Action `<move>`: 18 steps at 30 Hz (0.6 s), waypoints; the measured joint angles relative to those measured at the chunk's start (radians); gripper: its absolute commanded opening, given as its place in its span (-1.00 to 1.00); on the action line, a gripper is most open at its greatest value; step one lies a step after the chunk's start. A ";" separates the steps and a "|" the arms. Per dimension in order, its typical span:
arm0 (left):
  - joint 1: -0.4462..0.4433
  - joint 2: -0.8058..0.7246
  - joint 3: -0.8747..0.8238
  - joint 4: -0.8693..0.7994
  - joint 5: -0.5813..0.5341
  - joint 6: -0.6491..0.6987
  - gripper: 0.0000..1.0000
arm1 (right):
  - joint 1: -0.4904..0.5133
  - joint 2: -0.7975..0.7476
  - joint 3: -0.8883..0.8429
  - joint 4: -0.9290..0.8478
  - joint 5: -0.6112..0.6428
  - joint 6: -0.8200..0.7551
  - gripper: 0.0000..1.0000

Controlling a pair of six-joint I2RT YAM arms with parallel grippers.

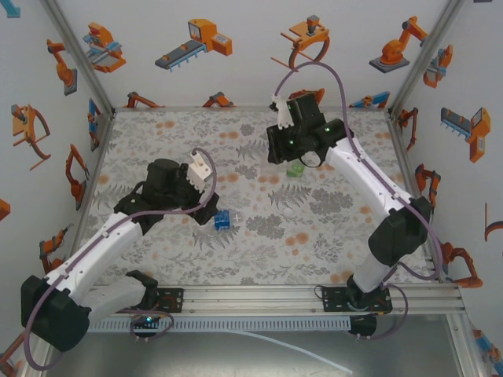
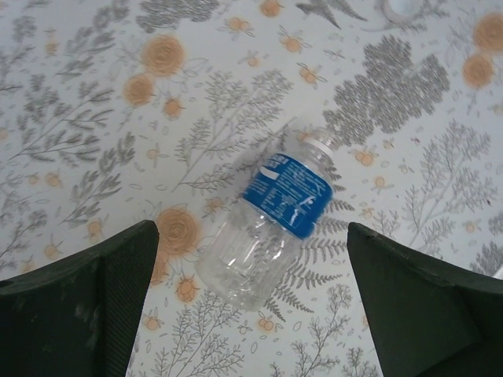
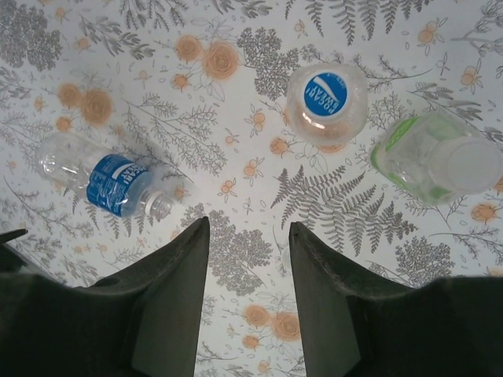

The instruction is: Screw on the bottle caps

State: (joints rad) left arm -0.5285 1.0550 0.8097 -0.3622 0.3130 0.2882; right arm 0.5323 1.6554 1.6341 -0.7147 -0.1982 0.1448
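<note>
A clear bottle with a blue label [image 2: 287, 192] lies on its side on the flowered table, its neck [image 3: 161, 206] bare of a cap. My left gripper [image 2: 251, 229] hangs over it, jaws wide open, one finger on each side and apart from it. From above, this bottle [image 1: 222, 221] lies just right of the left gripper [image 1: 206, 200]. My right gripper [image 3: 247, 226] is open with nothing between its fingers, above bare table. Beyond it a clear bottle [image 3: 326, 98] stands with a blue-printed round top, and beside that a green-tinted bottle [image 3: 436, 157]. A small whitish ring [image 2: 402, 8], perhaps a cap, lies at the frame's edge.
Metal posts and white walls with orange robot pictures close in the table [image 1: 157, 259] on three sides. The green-tinted bottle [image 1: 295, 169] sits just below the right gripper [image 1: 292, 148] at the back. The rail with both arm bases runs along the near edge.
</note>
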 measured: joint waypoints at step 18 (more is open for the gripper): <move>-0.046 0.308 0.204 -0.368 0.069 0.485 0.92 | 0.001 -0.285 -0.351 0.119 0.009 0.015 -0.11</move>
State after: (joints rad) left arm -0.5747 1.3632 1.0138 -0.7303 0.3820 0.7734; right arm 0.5335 1.3708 1.2835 -0.5961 -0.1894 0.1596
